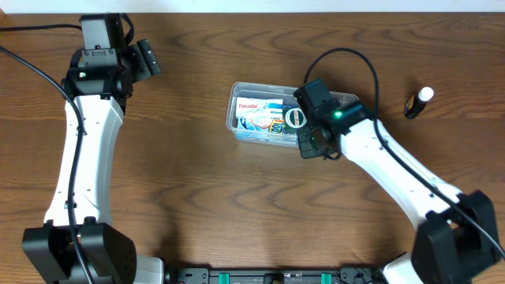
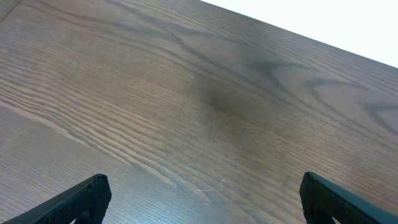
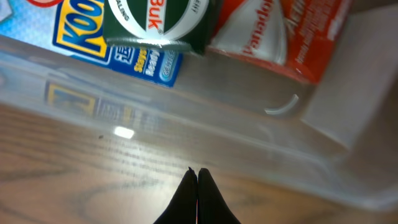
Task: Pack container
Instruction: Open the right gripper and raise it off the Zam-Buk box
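Observation:
The clear container lies mid-table with a red-and-white Panadol box, a blue box and a round green tin inside. My right gripper hangs at its near right corner. In the right wrist view the right gripper is shut on nothing, its tips over bare wood just outside the container wall. Beyond the wall lie the tin, blue box and Panadol box. My left gripper is far off at the back left. It stands open over bare wood, fingers wide apart.
A small black tube with a white cap lies at the back right of the wooden table. The right arm's cable loops above the container. The table's far edge shows in the left wrist view.

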